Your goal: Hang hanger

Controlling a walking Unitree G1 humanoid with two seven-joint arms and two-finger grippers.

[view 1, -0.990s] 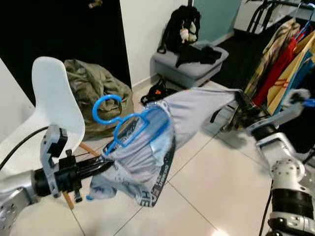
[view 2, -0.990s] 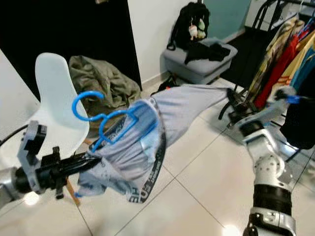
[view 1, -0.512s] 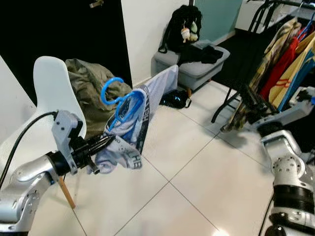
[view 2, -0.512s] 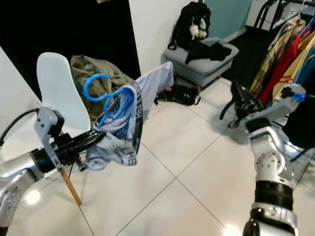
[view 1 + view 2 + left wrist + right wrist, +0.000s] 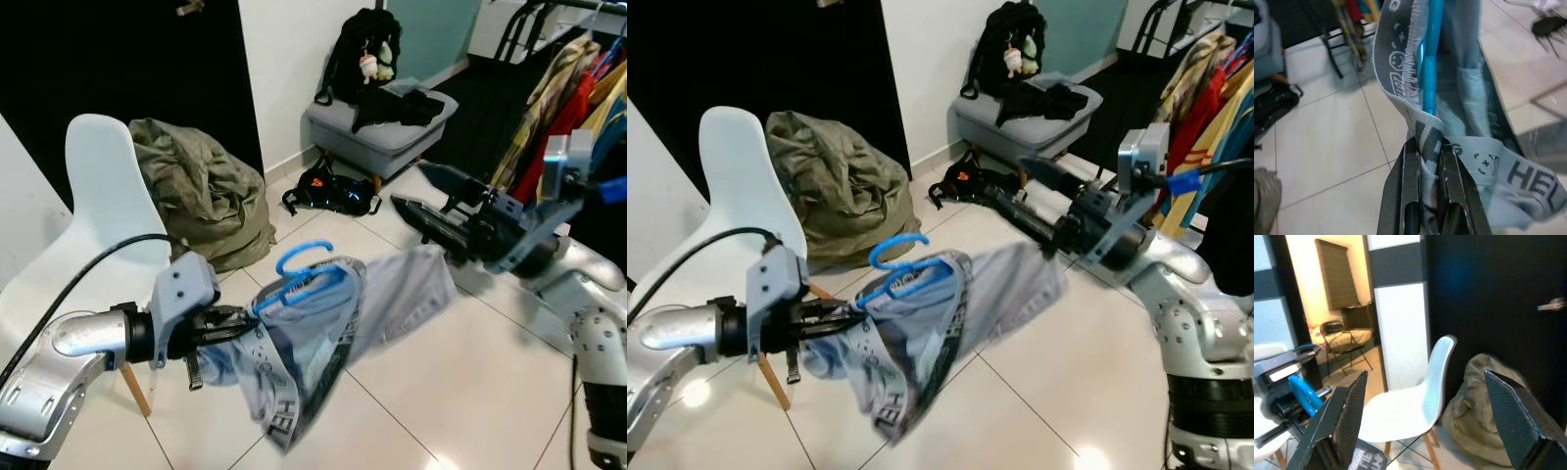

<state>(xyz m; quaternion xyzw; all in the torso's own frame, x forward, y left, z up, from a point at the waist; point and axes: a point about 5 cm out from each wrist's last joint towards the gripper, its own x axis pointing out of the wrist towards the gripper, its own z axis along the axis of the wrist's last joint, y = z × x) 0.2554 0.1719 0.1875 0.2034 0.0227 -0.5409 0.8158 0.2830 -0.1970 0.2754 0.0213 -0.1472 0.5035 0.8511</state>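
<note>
Hanger point(image 5: 306, 274): blue plastic, threaded inside the grey garment point(image 5: 323, 333), hook sticking up and out of the waistband; held in the air over the tiled floor point(image 5: 411, 392), in front of the robot.
Garment: grey, dark waistband with pale lettering, hangs down from the hanger; far end trails toward the right gripper point(image 5: 416, 196).
Left gripper point(image 5: 1424, 147): jaws pressed together, pinching the waistband fabric just below the hanger's blue bar; left wrist view shows cloth bunched between the two black fingers point(image 5: 1410, 196).
Right gripper: jaws spread wide, holding nothing, pointing across toward the left arm, just beyond the loose end of the garment.
Chair point(image 5: 108, 196): white, behind the left arm.
Bag point(image 5: 201, 191): olive, slumped on the floor against the dark door point(image 5: 118, 59).
Ottoman point(image 5: 377, 132): grey, dark clothes and a black backpack point(image 5: 364, 49) on it.
Rack point(image 5: 578, 88): hung clothes on the robot's right, behind the right arm.
</note>
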